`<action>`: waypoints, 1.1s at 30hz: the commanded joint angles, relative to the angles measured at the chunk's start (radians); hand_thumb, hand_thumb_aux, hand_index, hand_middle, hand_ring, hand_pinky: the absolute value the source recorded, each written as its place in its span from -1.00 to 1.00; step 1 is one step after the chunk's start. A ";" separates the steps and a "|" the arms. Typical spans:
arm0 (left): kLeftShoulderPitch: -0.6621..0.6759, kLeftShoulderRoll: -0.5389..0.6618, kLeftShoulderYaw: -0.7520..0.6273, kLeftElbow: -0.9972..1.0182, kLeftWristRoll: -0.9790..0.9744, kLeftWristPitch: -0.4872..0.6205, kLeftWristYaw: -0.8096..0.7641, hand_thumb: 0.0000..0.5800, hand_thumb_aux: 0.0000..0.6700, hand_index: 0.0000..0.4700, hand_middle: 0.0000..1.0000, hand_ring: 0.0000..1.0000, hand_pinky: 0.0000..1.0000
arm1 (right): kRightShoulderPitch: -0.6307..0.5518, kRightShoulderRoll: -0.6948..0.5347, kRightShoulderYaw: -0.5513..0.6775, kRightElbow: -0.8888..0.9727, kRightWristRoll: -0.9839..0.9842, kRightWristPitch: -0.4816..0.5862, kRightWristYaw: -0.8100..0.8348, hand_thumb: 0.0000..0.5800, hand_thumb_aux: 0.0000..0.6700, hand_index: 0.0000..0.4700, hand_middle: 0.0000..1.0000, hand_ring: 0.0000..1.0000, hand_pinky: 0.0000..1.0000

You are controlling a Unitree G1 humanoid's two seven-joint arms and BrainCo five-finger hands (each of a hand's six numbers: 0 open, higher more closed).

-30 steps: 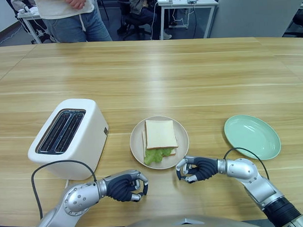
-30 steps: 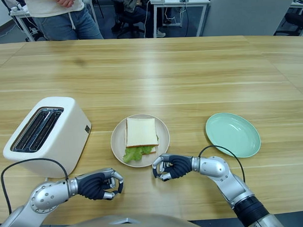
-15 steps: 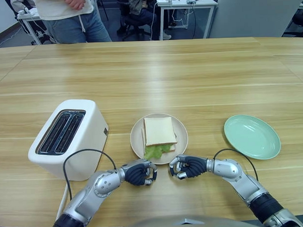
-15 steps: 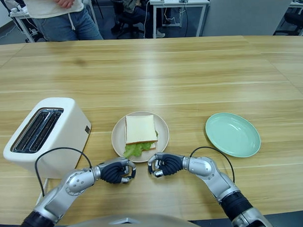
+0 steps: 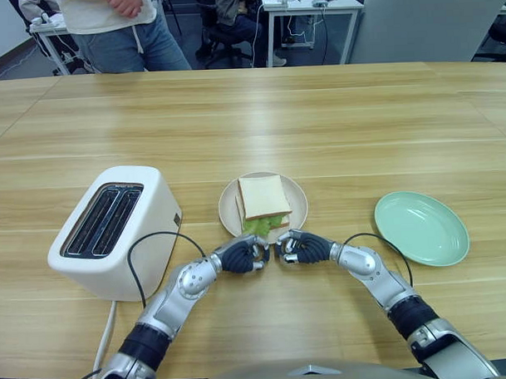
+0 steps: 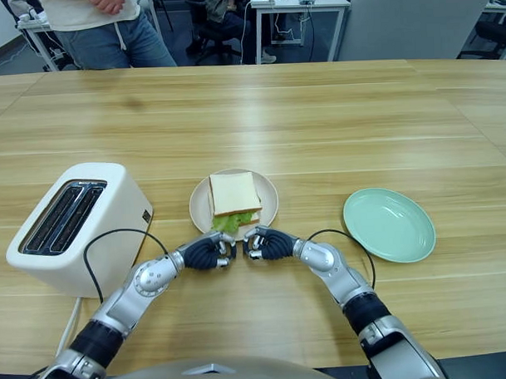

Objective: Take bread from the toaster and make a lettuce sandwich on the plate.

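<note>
A sandwich (image 5: 264, 196) of two white bread slices with green lettuce (image 5: 258, 226) sticking out at its near edge lies on a beige plate (image 5: 296, 206) in the middle of the table. My left hand (image 5: 241, 255) and right hand (image 5: 303, 248) sit side by side at the plate's near rim, knuckles almost meeting. Both have their fingers curled and hold nothing. A white toaster (image 5: 113, 228) stands to the left of the plate, and its two slots look dark.
A light green plate (image 5: 421, 227) lies on the table to the right. My left arm's black cord (image 5: 147, 251) loops over the table beside my left forearm. Bare wooden table stretches beyond the plate; a person stands at the far edge.
Both hands have moved forward and inward until they meet at the beige plate's near rim. The plate with the sandwich has slid a little away from me.
</note>
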State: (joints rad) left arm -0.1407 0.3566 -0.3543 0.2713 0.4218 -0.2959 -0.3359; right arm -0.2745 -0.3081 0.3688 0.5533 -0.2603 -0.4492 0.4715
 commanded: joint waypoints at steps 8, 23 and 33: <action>-0.096 -0.035 0.009 0.170 0.012 0.018 0.087 1.00 1.00 0.96 1.00 1.00 1.00 | -0.118 0.054 -0.023 0.228 -0.017 -0.065 -0.078 1.00 1.00 0.96 1.00 1.00 1.00; 0.069 -0.114 0.250 -0.340 -0.152 -0.007 0.272 1.00 1.00 0.96 1.00 1.00 1.00 | 0.068 0.133 -0.206 -0.333 0.541 0.045 0.170 -1.00 -1.00 -1.00 -0.95 -0.95 -0.95; 0.086 -0.268 0.377 -0.353 -0.163 -0.062 0.487 -1.00 -1.00 -1.00 -1.00 -1.00 -1.00 | -0.051 0.295 -0.381 -0.130 0.388 -0.232 -0.157 -1.00 -1.00 -1.00 -1.00 -1.00 -1.00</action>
State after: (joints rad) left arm -0.0410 0.0875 -0.0122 -0.1163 0.2327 -0.3396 0.0926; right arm -0.3138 -0.0200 0.0012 0.3580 0.2056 -0.6025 0.3782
